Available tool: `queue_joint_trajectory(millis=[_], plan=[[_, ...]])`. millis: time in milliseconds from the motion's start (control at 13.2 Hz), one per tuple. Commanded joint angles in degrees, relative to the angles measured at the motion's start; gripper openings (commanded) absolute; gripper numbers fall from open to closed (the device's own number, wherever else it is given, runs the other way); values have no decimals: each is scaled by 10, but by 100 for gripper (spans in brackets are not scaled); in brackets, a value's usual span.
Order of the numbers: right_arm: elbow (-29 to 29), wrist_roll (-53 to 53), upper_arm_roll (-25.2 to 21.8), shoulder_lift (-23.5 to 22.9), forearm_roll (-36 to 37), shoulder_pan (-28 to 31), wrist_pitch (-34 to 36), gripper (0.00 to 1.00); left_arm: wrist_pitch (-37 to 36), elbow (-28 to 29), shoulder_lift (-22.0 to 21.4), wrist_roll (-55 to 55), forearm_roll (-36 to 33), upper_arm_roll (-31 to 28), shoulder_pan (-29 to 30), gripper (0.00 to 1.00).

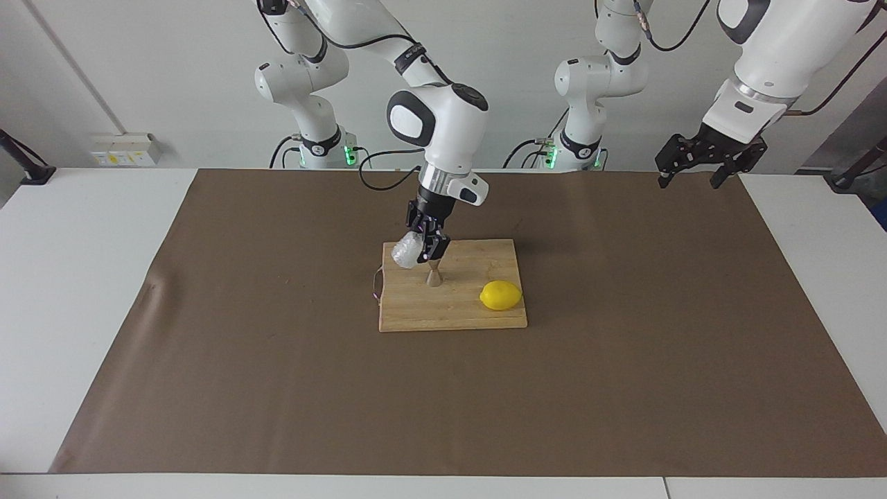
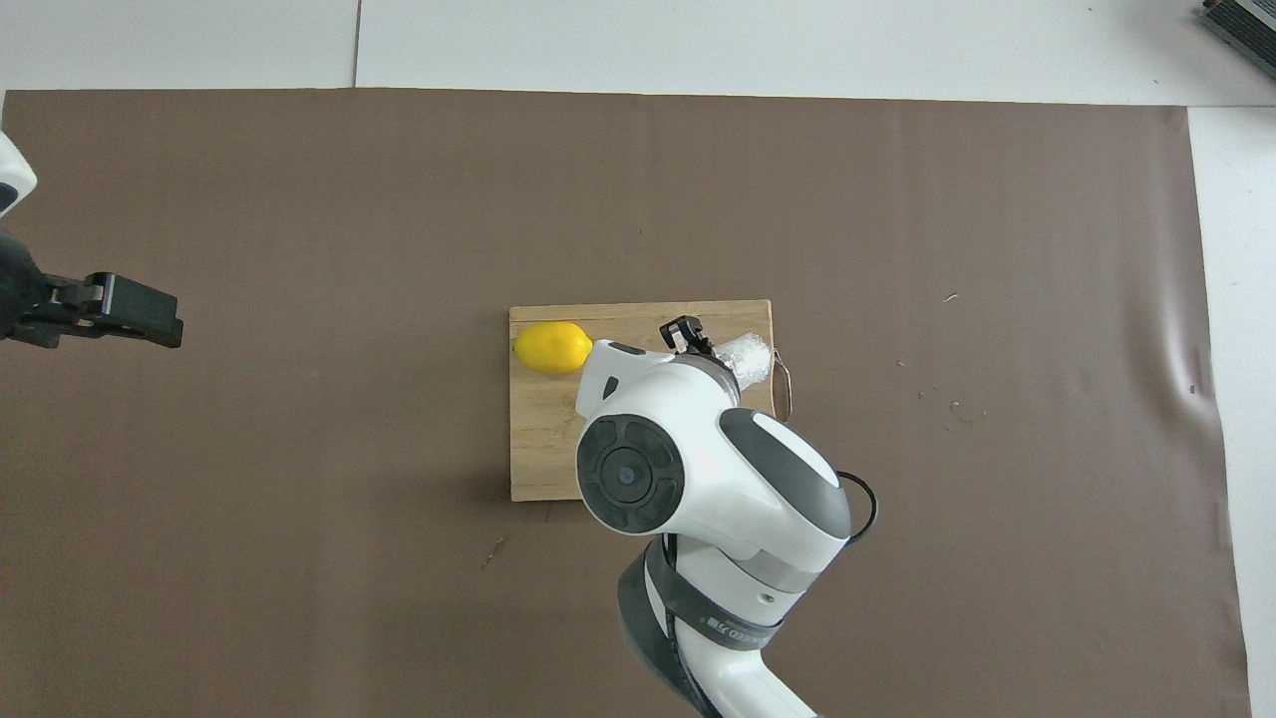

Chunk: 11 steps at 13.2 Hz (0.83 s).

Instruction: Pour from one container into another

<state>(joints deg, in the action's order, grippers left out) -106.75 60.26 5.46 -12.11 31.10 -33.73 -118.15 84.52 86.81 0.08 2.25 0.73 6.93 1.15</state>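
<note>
1. Grippers first: my left gripper (image 1: 700,166) waits in the air over the left arm's end of the brown mat (image 1: 277,388), fingers spread wide and holding nothing.
2. My right gripper (image 1: 424,244) hangs over the wooden board (image 1: 450,315), clamped on the crinkled whitish cup (image 1: 406,253), which I see tipped on its side just above the steel jigger (image 1: 434,276).
3. That jigger stands upright on the board, near the middle.
4. Farther from the robots, toward the left arm's end of the board, lies a lemon (image 1: 500,295).
</note>
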Motion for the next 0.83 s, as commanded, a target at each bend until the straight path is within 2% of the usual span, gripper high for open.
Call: queue_joint_trajectory(millis=[0,757], plan=[[-2,-33,1,-5,34,-13,11,0,-2,20,-17,0,-7,2,4,100],[-2,-66,1,-18,78,-33,27,0,-1,20,-17,0,-8,2,4,100]])
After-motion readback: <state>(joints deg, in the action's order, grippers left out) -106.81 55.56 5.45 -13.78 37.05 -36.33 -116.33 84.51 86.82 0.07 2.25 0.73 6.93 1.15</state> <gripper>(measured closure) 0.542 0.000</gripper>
